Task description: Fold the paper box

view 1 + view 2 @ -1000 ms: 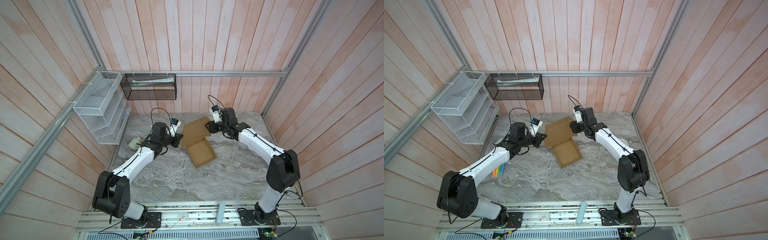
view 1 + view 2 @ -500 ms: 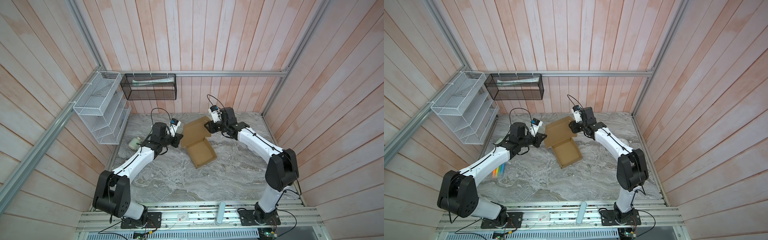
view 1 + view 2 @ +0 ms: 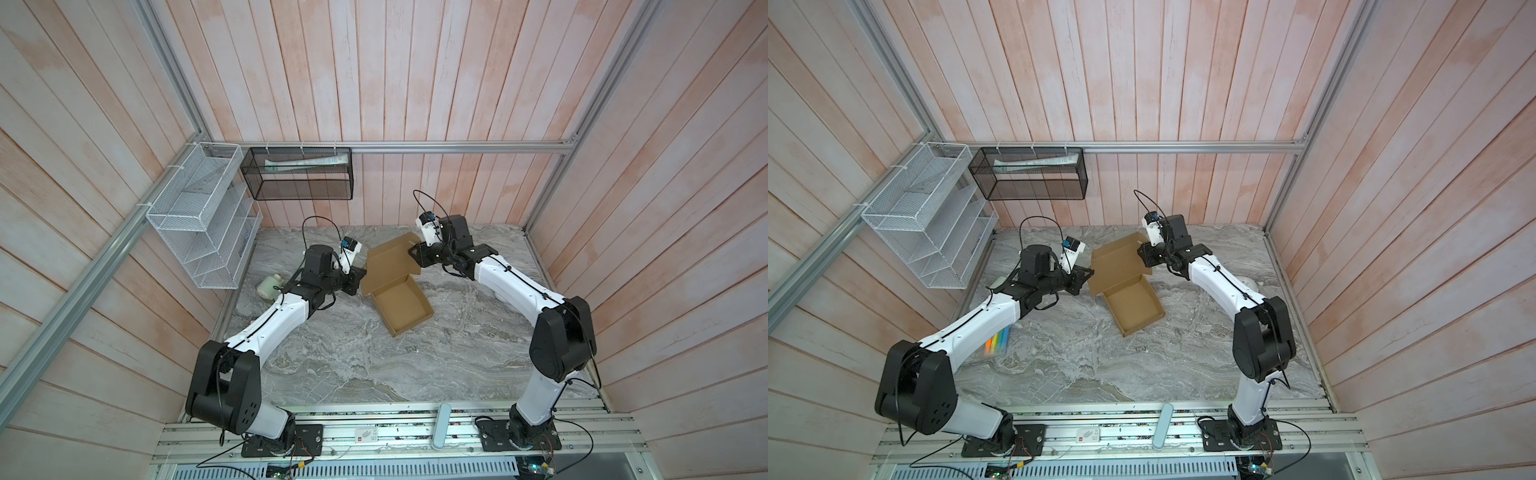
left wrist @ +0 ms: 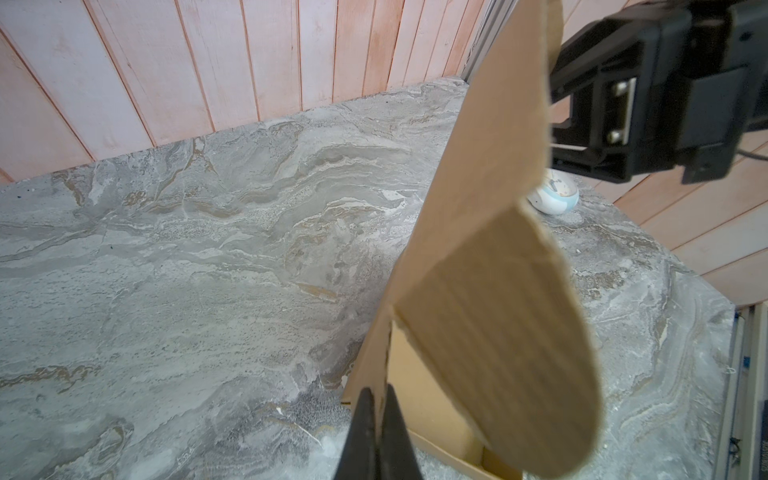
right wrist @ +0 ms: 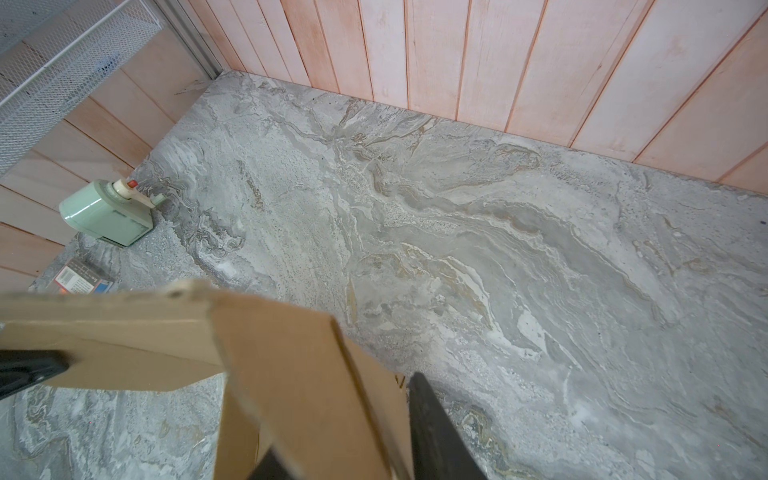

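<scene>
The paper box is brown cardboard: its shallow tray lies on the marble table, and its lid stands raised behind it. My left gripper is shut on the lid's thin left edge near the hinge corner. A rounded side flap juts out just past it. My right gripper is closing on the lid's folded right flap. One finger presses against the board; the other is mostly hidden under it.
A pale green device lies by the left wall, with a small printed packet near it. Coloured markers show under the left arm. A white-blue round thing sits at the right. A white wire rack and black mesh basket hang on the walls.
The right gripper's jaws have narrowed onto the lid's right flap. The left gripper and the box have hardly moved.
</scene>
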